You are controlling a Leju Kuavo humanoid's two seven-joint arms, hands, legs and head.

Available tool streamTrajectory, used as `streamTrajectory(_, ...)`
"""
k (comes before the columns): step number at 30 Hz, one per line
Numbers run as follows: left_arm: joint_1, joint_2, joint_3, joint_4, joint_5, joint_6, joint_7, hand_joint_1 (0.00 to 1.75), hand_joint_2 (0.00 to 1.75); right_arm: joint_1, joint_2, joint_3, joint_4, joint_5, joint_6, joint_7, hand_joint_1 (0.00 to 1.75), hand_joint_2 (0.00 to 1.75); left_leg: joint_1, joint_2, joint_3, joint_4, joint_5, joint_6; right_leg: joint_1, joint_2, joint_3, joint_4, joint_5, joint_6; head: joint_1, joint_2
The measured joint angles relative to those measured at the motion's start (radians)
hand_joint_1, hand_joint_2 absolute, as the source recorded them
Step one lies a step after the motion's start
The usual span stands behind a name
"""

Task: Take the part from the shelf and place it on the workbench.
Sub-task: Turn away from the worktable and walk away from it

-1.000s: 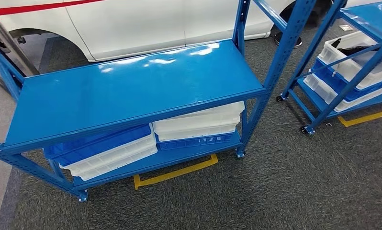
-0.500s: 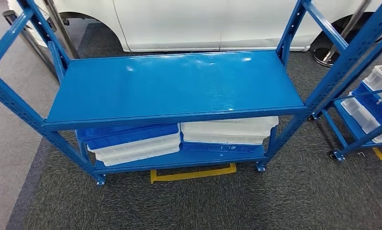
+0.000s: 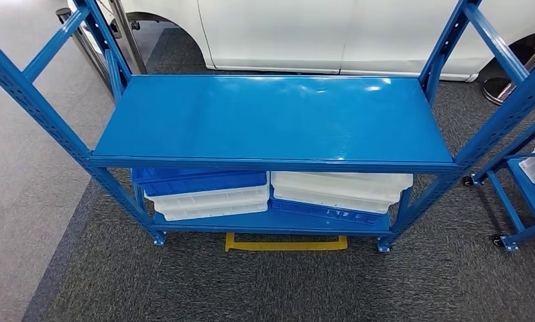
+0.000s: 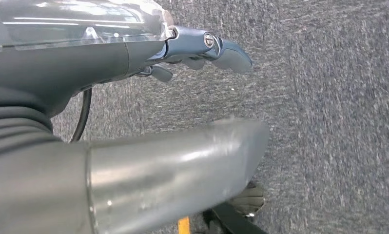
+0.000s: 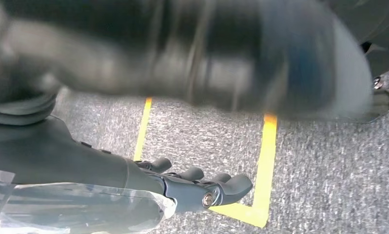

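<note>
Blue steel rack shelf (image 3: 271, 121) stood ahead, no part seen on it. Left hand (image 4: 202, 48) and right hand (image 5: 202, 187) hung low over grey carpet (image 3: 419, 288), fingers loosely apart, holding nothing, equally distant.

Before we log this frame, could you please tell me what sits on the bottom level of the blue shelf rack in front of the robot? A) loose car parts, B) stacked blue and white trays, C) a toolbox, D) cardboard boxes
B: under the bare upper shelf of the blue rack, the bottom level holds a stack of blue and white trays beside a second stack of white trays over a blue one.
</note>
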Motion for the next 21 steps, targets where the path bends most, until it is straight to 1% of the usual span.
streamTrajectory(1, -0.001, 0.000, 0.000, 0.000, 0.000, 0.000, 0.001, 0.00, 0.00, -0.001, 0.001, -0.002, 0.000, 0.000, -0.005, 0.002, 0.00, 1.75, -0.002, 0.002, 0.036, -0.068, 0.024, 0.005, 0.002, -0.002, 0.001, 0.002, -0.003, 0.004, 0.000, 0.000)
streamTrajectory(2, -0.002, 0.000, -0.001, 0.001, 0.000, 0.001, 0.002, 0.00, 0.00, -0.002, 0.002, -0.004, 0.000, 0.001, -0.010, 0.005, 0.00, 1.75, -0.002, 0.002, 0.060, -0.116, 0.038, 0.009, 0.005, -0.004, 0.001, 0.006, -0.006, 0.006, 0.000, 0.000)
streamTrajectory(3, -0.002, 0.000, -0.001, 0.001, 0.000, 0.001, 0.003, 0.00, 0.00, -0.003, 0.003, -0.006, -0.001, 0.002, -0.015, 0.010, 0.00, 1.75, -0.003, 0.002, 0.069, -0.135, 0.039, 0.013, 0.008, -0.005, 0.000, 0.008, -0.008, 0.006, 0.000, 0.000)
streamTrajectory(5, -0.001, -0.002, -0.002, 0.001, 0.000, 0.001, 0.004, 0.00, 0.00, -0.004, 0.003, -0.010, -0.002, 0.003, -0.024, 0.019, 0.00, 1.75, -0.005, 0.000, 0.069, -0.138, 0.041, 0.015, 0.011, -0.005, -0.002, 0.010, -0.009, 0.005, 0.000, 0.000)
streamTrajectory(8, 0.000, -0.002, -0.003, 0.001, 0.000, 0.001, 0.007, 0.00, 0.00, -0.005, 0.004, -0.014, -0.003, 0.002, -0.034, 0.030, 0.00, 1.75, -0.009, 0.000, 0.069, -0.138, 0.040, 0.020, 0.008, -0.004, 0.000, 0.005, -0.006, 0.008, 0.000, 0.000)
streamTrajectory(9, 0.000, -0.002, -0.003, 0.001, 0.000, 0.003, 0.009, 0.00, 0.44, -0.006, 0.005, -0.017, -0.004, 0.001, -0.040, 0.034, 0.00, 1.75, -0.009, 0.000, 0.069, -0.138, 0.039, 0.021, 0.007, -0.004, 0.001, 0.003, -0.005, 0.010, 0.000, 0.000)
streamTrajectory(10, 0.000, -0.001, -0.003, 0.001, 0.000, 0.005, 0.013, 0.00, 0.87, -0.007, 0.005, -0.020, -0.005, 0.001, -0.044, 0.035, 0.00, 1.31, -0.010, 0.000, 0.069, -0.138, 0.039, 0.023, 0.007, -0.004, 0.001, 0.002, -0.004, 0.011, 0.000, 0.000)
streamTrajectory(12, 0.000, -0.001, -0.003, 0.001, 0.001, 0.010, 0.021, 0.00, 1.75, -0.007, 0.006, -0.025, -0.007, 0.001, -0.049, 0.036, 0.00, 1.31, -0.011, 0.000, 0.069, -0.137, 0.039, 0.025, 0.005, -0.004, 0.001, 0.001, -0.003, 0.014, 0.000, 0.000)
streamTrajectory(13, 0.000, -0.001, -0.004, 0.002, 0.001, 0.012, 0.024, 0.00, 1.75, -0.008, 0.006, -0.026, -0.008, 0.002, -0.050, 0.037, 0.00, 1.31, -0.012, 0.000, 0.069, -0.137, 0.039, 0.026, 0.005, -0.004, 0.001, 0.001, -0.003, 0.015, 0.000, 0.000)
streamTrajectory(14, 0.000, -0.001, -0.005, 0.002, 0.001, 0.014, 0.025, 0.00, 1.75, -0.008, 0.007, -0.027, -0.008, 0.003, -0.051, 0.037, 0.00, 1.75, -0.012, 0.000, 0.069, -0.137, 0.038, 0.026, 0.005, -0.004, 0.002, 0.001, -0.003, 0.017, 0.000, 0.000)
streamTrajectory(17, 0.000, -0.002, -0.008, 0.002, 0.001, 0.017, 0.031, 0.00, 1.75, -0.009, 0.008, -0.033, -0.008, 0.003, -0.056, 0.043, 0.00, 1.75, -0.012, 0.000, 0.069, -0.136, 0.038, 0.027, 0.005, -0.004, 0.002, 0.000, -0.003, 0.021, 0.000, 0.000)
streamTrajectory(21, 0.000, -0.002, -0.008, 0.002, 0.002, 0.020, 0.039, 0.00, 1.75, -0.009, 0.008, -0.039, -0.010, 0.006, -0.061, 0.051, 0.00, 1.75, -0.012, 0.000, 0.069, -0.136, 0.038, 0.027, 0.005, -0.004, 0.001, 0.000, -0.002, 0.022, 0.000, 0.000)
